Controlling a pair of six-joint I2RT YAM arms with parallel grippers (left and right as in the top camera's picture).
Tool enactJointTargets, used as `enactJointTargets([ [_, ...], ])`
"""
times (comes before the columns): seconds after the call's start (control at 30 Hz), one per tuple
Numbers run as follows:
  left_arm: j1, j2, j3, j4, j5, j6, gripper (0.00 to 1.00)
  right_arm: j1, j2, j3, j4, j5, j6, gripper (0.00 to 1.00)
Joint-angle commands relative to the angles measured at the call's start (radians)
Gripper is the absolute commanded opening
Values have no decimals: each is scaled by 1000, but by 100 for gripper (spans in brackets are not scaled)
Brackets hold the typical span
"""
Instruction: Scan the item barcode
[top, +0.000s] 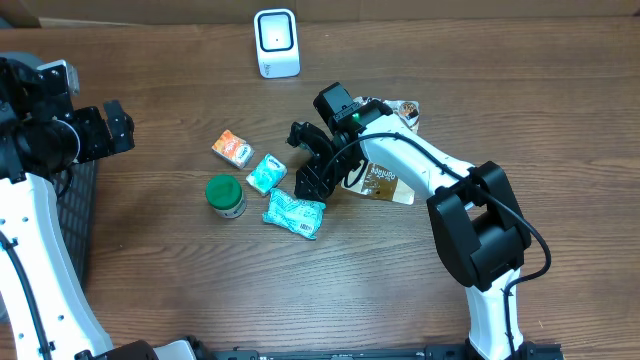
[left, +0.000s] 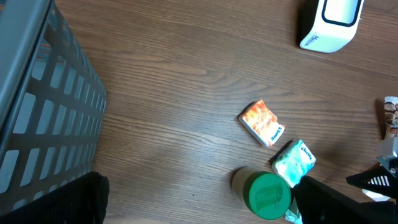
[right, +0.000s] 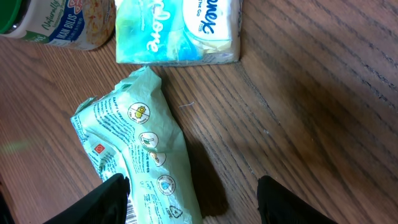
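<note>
A white barcode scanner (top: 277, 43) stands at the back of the table. A mint-green wipes packet (top: 294, 213) lies flat in the middle; its barcode (right: 132, 213) shows beside one finger in the right wrist view. My right gripper (top: 310, 180) hangs open just over the packet's right end, the packet (right: 137, 155) lying under the left finger (right: 106, 202) and bare wood before the other. My left gripper (top: 115, 128) is open and empty, far to the left above the table, its fingers (left: 336, 202) framing the wood.
A teal tissue pack (top: 266, 173), an orange pack (top: 232, 148) and a green-lidded jar (top: 225, 196) sit left of the packet. A brown pouch (top: 385, 183) and a snack bag (top: 405, 110) lie under the right arm. A grey basket (left: 43, 106) stands at the left edge.
</note>
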Motion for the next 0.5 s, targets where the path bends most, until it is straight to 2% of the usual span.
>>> enactJointTargets([
  [0.0, -3, 5, -1, 2, 11, 14, 100, -7, 7, -5, 3, -17, -3, 64],
  [0.17, -3, 5, -1, 2, 11, 14, 100, -10, 7, -1, 7, -13, 54, 64],
  [0.47, -3, 5, -1, 2, 11, 14, 99, -28, 7, 23, -15, -13, 57, 64],
])
